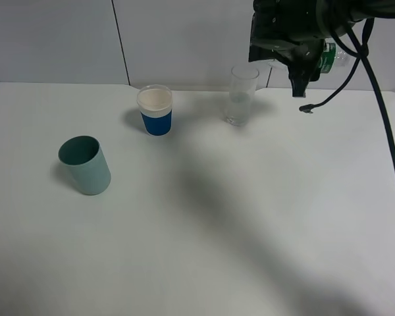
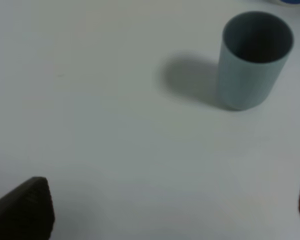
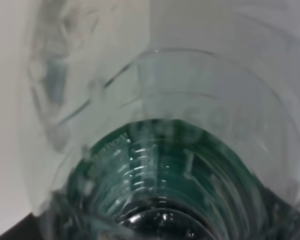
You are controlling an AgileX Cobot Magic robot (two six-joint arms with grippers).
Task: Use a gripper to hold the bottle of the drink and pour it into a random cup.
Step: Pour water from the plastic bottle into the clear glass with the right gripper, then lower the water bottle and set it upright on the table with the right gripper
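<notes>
— How far along are we?
— My right gripper (image 1: 296,56) is clamped on the bottle (image 1: 327,58), tipped sideways just above and right of the clear cup (image 1: 242,95).
— Poured?
— I can't tell; I'd say the pour remains. My left gripper (image 2: 165,210) has its jaws apart, empty.

On the table (image 1: 250,217), the plastic cup (image 1: 85,166) sits front left. The paper cup (image 1: 155,110) is further back and to its right, and the tumbler (image 1: 241,95) is right of that. My right gripper (image 1: 301,62) hangs above, just right of the tumbler, with the bottle (image 1: 327,58) in it.
</notes>
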